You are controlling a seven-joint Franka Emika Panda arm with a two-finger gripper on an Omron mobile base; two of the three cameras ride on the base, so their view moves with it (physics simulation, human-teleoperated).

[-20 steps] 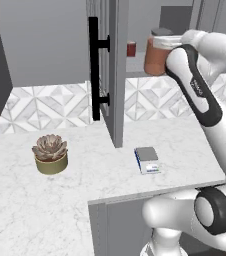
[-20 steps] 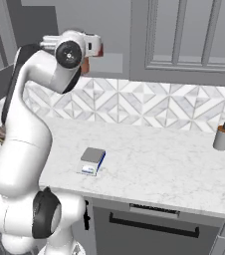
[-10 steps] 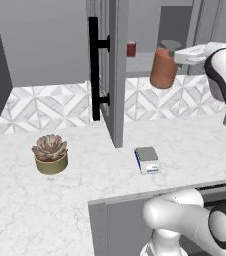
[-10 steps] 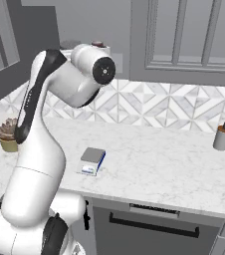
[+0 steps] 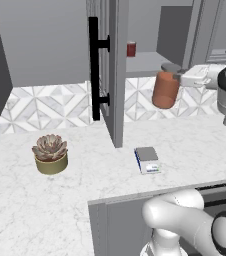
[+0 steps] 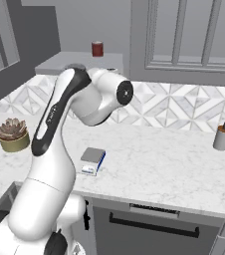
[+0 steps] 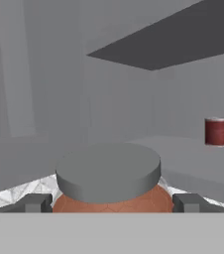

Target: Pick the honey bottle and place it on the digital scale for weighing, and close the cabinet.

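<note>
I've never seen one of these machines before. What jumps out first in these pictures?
Most striking is the honey bottle, an orange-brown jar held in mid-air by the gripper above the marble counter, in front of the open cabinet. Below it, the digital scale lies bare on the counter, with a potted succulent further left. A small dark red can sits on the cabinet shelf.

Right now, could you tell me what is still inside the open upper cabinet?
On the cabinet shelf stands a small dark red can. The honey bottle is out, held in the gripper in front of the shelf. The door hides the shelf's left part.
</note>
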